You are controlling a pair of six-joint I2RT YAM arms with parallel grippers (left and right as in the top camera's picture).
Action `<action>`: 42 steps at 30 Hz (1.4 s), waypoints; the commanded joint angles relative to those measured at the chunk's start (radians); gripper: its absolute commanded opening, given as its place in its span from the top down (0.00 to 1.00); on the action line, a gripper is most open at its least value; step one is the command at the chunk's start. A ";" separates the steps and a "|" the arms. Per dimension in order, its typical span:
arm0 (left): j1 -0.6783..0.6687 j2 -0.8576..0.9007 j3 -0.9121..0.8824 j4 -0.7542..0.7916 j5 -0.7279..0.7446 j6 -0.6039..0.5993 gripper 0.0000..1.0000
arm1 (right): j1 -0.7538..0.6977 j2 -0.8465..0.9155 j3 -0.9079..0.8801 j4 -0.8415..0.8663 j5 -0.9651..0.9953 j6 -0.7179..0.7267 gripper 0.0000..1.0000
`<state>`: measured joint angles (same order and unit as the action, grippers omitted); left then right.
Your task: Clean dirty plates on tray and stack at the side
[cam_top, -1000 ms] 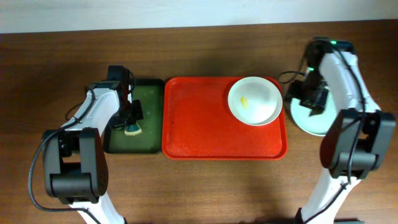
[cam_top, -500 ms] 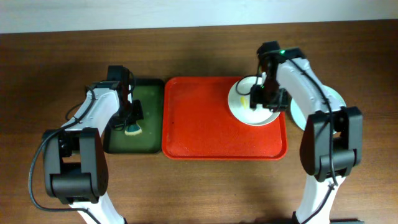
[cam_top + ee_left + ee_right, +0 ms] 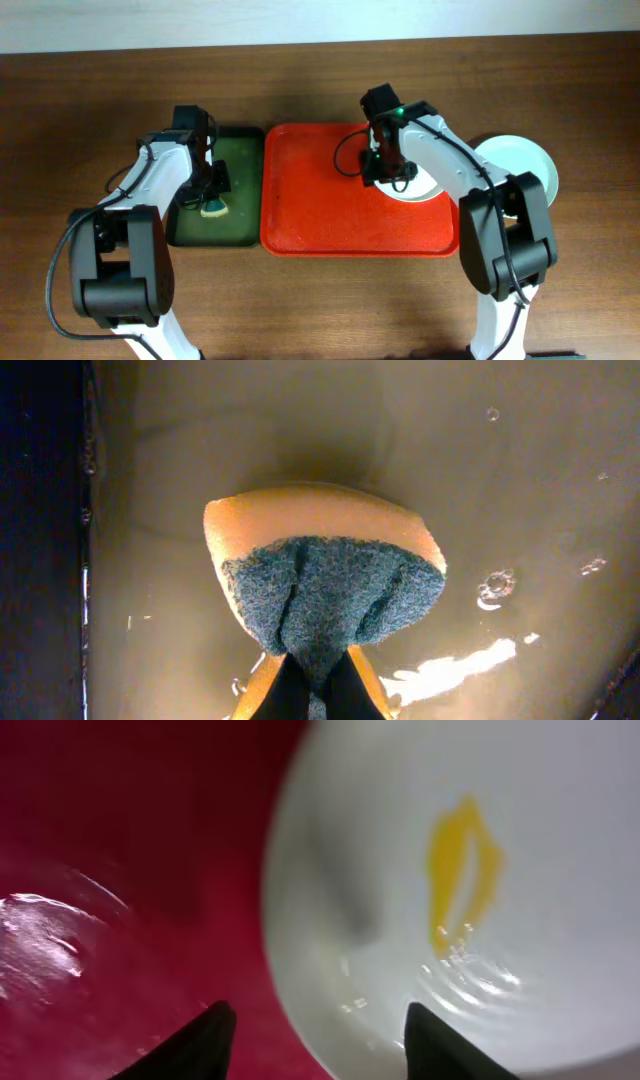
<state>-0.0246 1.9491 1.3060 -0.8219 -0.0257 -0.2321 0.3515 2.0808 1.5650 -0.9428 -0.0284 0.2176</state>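
Risk of knocking plate (image 3: 560, 970) across slick tray (image 3: 120, 840) with wide-open right fingers (image 3: 205, 1040); sponge (image 3: 325, 575) pinched in left fingers (image 3: 290, 695).

Red tray (image 3: 320, 195), white plate (image 3: 560, 870) smeared yellow, orange-and-blue sponge (image 3: 325, 575).

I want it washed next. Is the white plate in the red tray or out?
In. The white plate sits at the red tray's right end, inside its rim.
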 commanded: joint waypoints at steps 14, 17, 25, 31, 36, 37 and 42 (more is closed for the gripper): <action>-0.006 0.005 -0.001 0.003 0.011 -0.014 1.00 | 0.050 -0.013 -0.073 0.132 -0.041 0.055 0.74; -0.006 0.005 -0.001 0.003 0.011 -0.014 1.00 | 0.050 -0.014 -0.077 0.137 -0.150 0.080 0.74; -0.006 0.005 -0.001 0.002 0.011 -0.014 1.00 | 0.155 -0.013 -0.077 0.265 -0.286 0.315 0.66; -0.006 0.005 -0.001 0.002 0.011 -0.013 1.00 | 0.216 -0.023 -0.026 0.278 -0.315 0.311 0.64; -0.006 0.005 -0.001 0.004 0.011 -0.013 1.00 | 0.125 -0.100 0.117 0.012 -0.308 0.127 0.62; -0.006 0.005 -0.001 0.005 0.011 -0.013 1.00 | 0.099 -0.109 0.123 -0.040 -0.251 0.100 0.61; -0.018 0.005 -0.001 0.012 0.028 0.015 1.00 | -0.078 -0.105 0.122 -0.237 -0.063 0.100 0.61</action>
<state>-0.0280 1.9491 1.3060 -0.8185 -0.0257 -0.2321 0.3374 1.9850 1.6791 -1.1465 -0.1772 0.3370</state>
